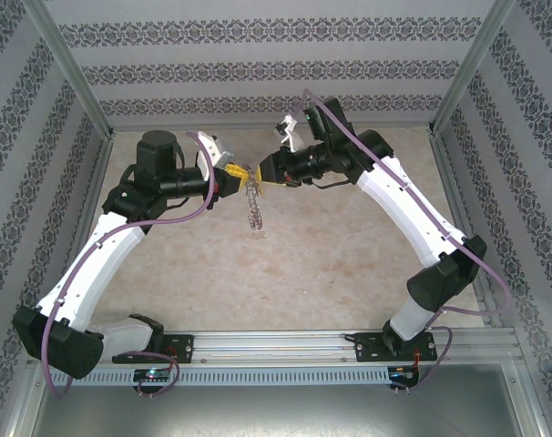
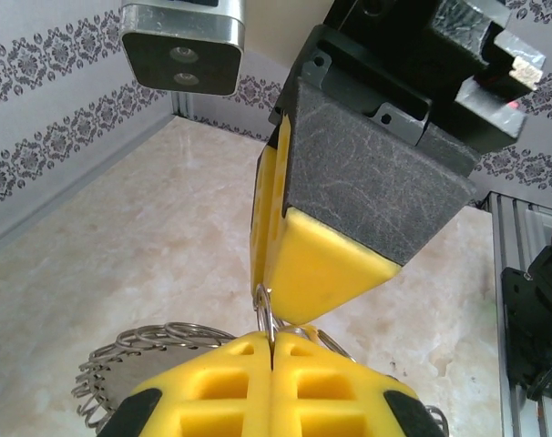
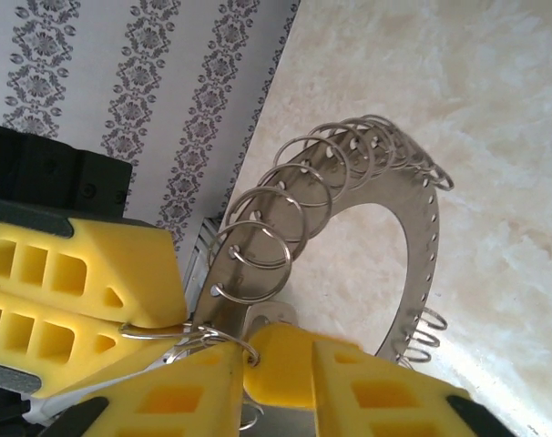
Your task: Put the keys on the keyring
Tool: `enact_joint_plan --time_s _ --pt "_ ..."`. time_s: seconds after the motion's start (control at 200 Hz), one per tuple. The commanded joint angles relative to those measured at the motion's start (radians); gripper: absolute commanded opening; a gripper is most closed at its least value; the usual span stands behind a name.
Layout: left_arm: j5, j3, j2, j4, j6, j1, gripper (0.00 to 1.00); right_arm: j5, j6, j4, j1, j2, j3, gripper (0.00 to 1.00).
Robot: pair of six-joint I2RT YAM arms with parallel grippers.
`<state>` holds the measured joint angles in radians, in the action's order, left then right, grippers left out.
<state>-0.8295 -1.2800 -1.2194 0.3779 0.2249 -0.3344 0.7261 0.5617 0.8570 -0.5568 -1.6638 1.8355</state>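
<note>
Both arms meet in mid-air above the counter (image 1: pixel 349 264), nose to nose, with the keyring (image 1: pixel 253 208) hanging between and below them. The step in hand looks like letting go of a yellow-headed key already threaded on a loop. The left end effector (image 1: pixel 229 171) has its yellow fingers (image 2: pixel 212 391) pressed together, pinching one thin wire loop (image 2: pixel 266 314) at the ring's rim. The right end effector (image 1: pixel 265 169) sits against the same spot, its fingers close on either side of the band's near end. Whether they clamp the metal or have slack cannot be told. From the right wrist the ring reads as a flat perforated band carrying a row of small split loops (image 3: pixel 285 196) that curves away over the counter, clear of its surface. The next move probably calls for one side to hold the ring alone while the other frees itself to fetch another key and work its hole onto a loop's split. The tips crowd each other, the loops sit tightly packed, and the ring's free part may swing. Patterned walls (image 1: pixel 276 55) enclose the cell, well apart from the work.
</note>
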Motion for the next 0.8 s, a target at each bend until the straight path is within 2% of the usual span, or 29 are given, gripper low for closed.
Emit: enact_joint_plan --time_s 0.0,0.11,0.22,0.38,0.445,0.585,0.794 --pt "-0.043 -0.010 0.032 -0.057 0.016 -0.012 0.00 -0.042 -0.052 -0.021 0.018 0.028 0.018 0.31" --pt "-0.050 -0.012 0.034 -0.064 0.010 -0.012 0.00 -0.079 -0.148 -0.033 0.015 0.068 0.036 0.33" --pt "-0.071 -0.018 0.037 -0.078 -0.010 -0.011 0.00 -0.106 -0.342 -0.103 -0.005 0.156 -0.016 0.37" --pt "-0.115 -0.033 0.041 -0.092 -0.050 -0.010 0.00 -0.092 -0.555 -0.285 -0.004 0.325 -0.181 0.54" --pt "-0.137 -0.042 0.040 -0.104 -0.073 -0.009 0.00 -0.041 -0.569 -0.347 0.014 0.357 -0.219 0.59" --pt "-0.204 -0.075 0.027 -0.158 -0.150 -0.008 0.00 0.055 -0.587 -0.335 0.035 0.330 -0.173 0.60" --pt "-0.271 -0.115 0.003 -0.266 -0.276 -0.008 0.00 0.095 -0.556 -0.390 0.040 0.288 -0.155 0.59"
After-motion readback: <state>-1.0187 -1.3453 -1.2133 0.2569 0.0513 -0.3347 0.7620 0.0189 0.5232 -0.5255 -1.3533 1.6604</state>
